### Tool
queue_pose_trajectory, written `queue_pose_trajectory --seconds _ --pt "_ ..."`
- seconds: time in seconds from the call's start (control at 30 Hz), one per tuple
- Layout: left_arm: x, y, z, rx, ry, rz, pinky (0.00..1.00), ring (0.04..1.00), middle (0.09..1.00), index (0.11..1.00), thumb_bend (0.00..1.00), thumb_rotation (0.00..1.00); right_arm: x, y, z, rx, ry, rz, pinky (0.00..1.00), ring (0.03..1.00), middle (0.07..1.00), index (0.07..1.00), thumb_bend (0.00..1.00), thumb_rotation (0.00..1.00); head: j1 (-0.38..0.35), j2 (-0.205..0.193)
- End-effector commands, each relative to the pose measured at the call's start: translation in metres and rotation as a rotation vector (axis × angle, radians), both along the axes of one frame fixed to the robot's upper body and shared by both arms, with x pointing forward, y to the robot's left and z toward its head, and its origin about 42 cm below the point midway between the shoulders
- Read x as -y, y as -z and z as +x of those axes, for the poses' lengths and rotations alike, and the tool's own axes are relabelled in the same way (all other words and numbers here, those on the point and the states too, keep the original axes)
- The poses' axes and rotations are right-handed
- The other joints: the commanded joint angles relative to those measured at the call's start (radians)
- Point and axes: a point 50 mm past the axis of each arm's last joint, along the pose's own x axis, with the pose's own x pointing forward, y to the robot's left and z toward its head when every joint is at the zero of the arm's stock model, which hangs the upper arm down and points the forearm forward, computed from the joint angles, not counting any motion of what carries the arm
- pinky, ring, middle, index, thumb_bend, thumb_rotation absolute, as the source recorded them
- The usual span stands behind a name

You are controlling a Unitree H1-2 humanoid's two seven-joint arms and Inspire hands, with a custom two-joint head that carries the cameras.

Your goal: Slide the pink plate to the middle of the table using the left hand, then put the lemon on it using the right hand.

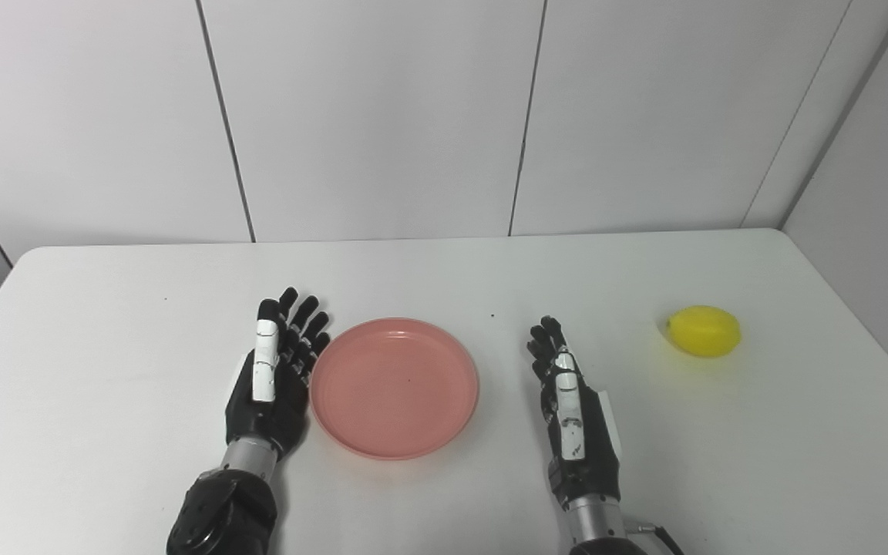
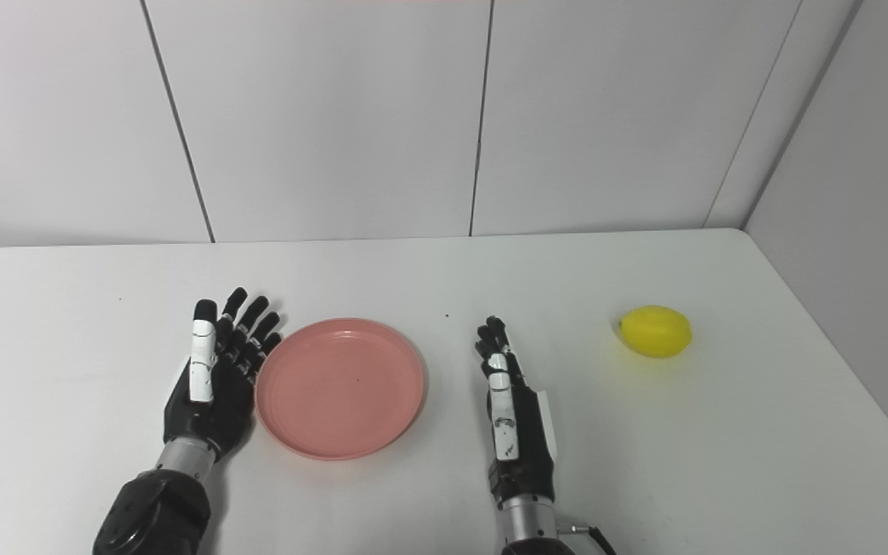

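Observation:
The round pink plate [image 1: 394, 385] lies on the white table, slightly left of centre, with nothing on it. My left hand [image 1: 274, 374] stands open right beside the plate's left rim, fingers stretched forward and fingertips close to or touching the rim. My right hand [image 1: 571, 412] is open too, fingers straight and pointing away, on the table a short way right of the plate and holding nothing. The yellow lemon [image 1: 703, 331] rests by itself at the right side of the table, well to the right of my right hand.
The white table [image 1: 105, 324] ends at a panelled wall behind and at a wall corner on the right. Its right edge runs close past the lemon. Bare tabletop lies between my right hand and the lemon.

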Motion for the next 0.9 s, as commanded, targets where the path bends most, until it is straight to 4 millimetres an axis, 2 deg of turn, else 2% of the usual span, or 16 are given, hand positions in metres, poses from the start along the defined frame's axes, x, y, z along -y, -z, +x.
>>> queue_pose_trajectory --seconds 0.0,0.17,0.27,0.57,0.67,0.87 --pt "0.0 0.01 -0.001 -0.051 0.014 0.014 1.0 0.97 0.97 1.0 0.81 0.82 0.008 0.003 -0.002 0.035 0.061 -0.03 0.95 0.886 0.877 0.864 0.77 1.0 -0.008 -0.002" --pt "0.0 0.011 0.002 -0.047 0.021 0.015 1.0 0.965 0.968 1.0 0.82 0.82 0.015 -0.008 0.001 0.064 0.11 -0.076 0.86 0.833 0.817 0.797 0.83 0.96 -0.025 -0.007" --pt "0.001 0.011 0.003 -0.047 0.025 0.018 1.0 0.966 0.968 1.0 0.82 0.83 0.02 -0.015 0.002 0.081 0.126 -0.109 0.83 0.815 0.802 0.781 0.84 0.95 -0.037 -0.011" --pt "0.002 0.013 0.005 -0.05 0.03 0.011 1.0 0.971 0.965 1.0 0.82 0.83 0.043 -0.035 0.01 0.126 0.173 -0.259 0.77 0.789 0.792 0.772 0.78 1.0 -0.05 -0.021" --pt "0.003 0.013 0.006 -0.049 0.032 0.004 1.0 0.968 0.961 1.0 0.82 0.83 0.049 -0.042 0.012 0.121 0.179 -0.276 0.77 0.789 0.791 0.773 0.77 0.99 -0.054 -0.022" --pt "0.004 0.013 0.005 -0.053 0.031 -0.001 1.0 0.963 0.958 1.0 0.82 0.83 0.066 -0.059 0.023 0.19 0.198 -0.404 0.71 0.774 0.781 0.762 0.74 0.99 -0.059 -0.024"
